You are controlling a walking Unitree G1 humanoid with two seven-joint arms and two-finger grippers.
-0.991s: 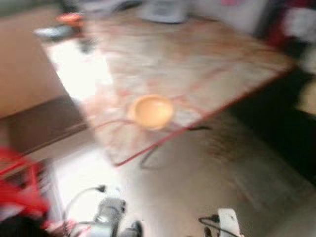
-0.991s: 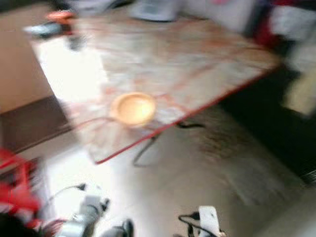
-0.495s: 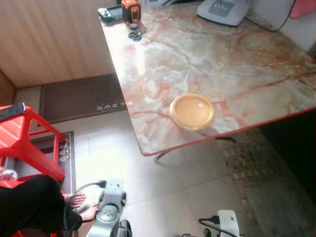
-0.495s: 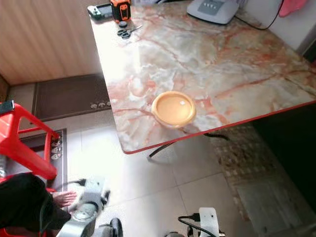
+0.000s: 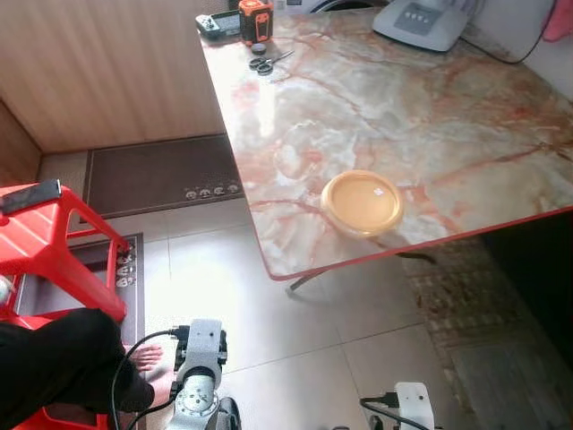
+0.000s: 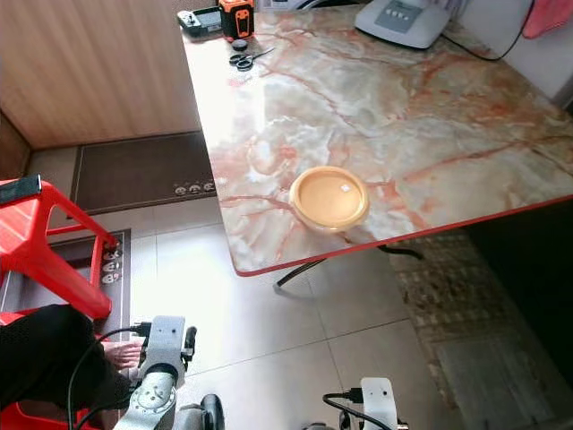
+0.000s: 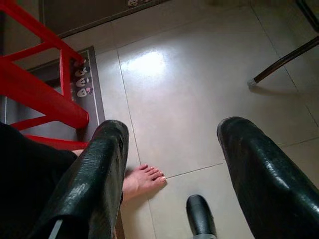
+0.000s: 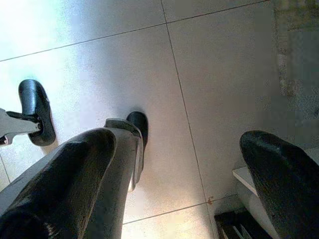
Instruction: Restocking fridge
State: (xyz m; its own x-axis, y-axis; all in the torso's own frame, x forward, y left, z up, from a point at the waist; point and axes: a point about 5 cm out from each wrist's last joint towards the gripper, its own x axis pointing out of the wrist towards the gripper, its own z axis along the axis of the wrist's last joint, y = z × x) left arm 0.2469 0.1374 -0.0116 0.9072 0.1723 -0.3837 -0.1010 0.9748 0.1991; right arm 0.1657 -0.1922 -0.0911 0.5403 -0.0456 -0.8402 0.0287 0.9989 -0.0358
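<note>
Fridge was nowhere in these frames, so you had only the one likely stock item to work from. Marble table [image 5: 430, 107] filled the upper right of the head views, its red-trimmed near edge running diagonally over open tiled floor [image 5: 269, 305]. Red stool [image 5: 45, 242] stood at the far left, a seated person's dark-clad leg [image 5: 45, 367] and bare foot [image 7: 144, 180] just below it, close beside your left arm. Dark mat [image 5: 152, 175] lay along the wood-panelled wall.

Yellow lidded container [image 5: 362, 202] sat on the table near the front edge and near the corner, forward and up from both arms. It was round, so no long axis governed the approach. It lay slightly to your right of centre, so I judged the right arm nearer.

Left gripper [image 7: 169, 174] hung low with fingers spread wide, empty, pointing at the floor. Right gripper [image 8: 184, 164] likewise hung wide and empty.

Scissors [image 5: 266, 64], an orange tape measure [image 5: 256, 20] and a white appliance [image 5: 430, 20] sat at the far end, well apart from the container. Room was free ahead; the stool side was crowded.
</note>
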